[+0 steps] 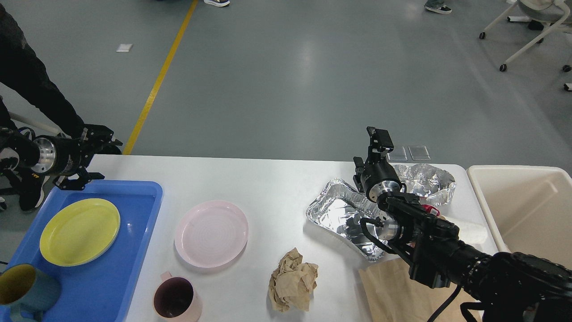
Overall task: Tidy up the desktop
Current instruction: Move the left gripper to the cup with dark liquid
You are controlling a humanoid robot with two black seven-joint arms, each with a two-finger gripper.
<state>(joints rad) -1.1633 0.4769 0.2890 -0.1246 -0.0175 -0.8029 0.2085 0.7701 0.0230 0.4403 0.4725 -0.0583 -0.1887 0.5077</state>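
The white desktop carries a pink plate, a pink mug, a crumpled brown paper ball, a foil tray, crumpled foil and a brown paper bag. My left gripper points right over the desktop's far left corner, beside the blue tray; it is open and empty. My right gripper is raised above the foil tray's far edge, seen end-on, with nothing visibly in it.
The blue tray holds a yellow plate and a teal mug. A cream bin stands at the right of the desktop. A person in black stands at far left. A white item lies behind my right arm.
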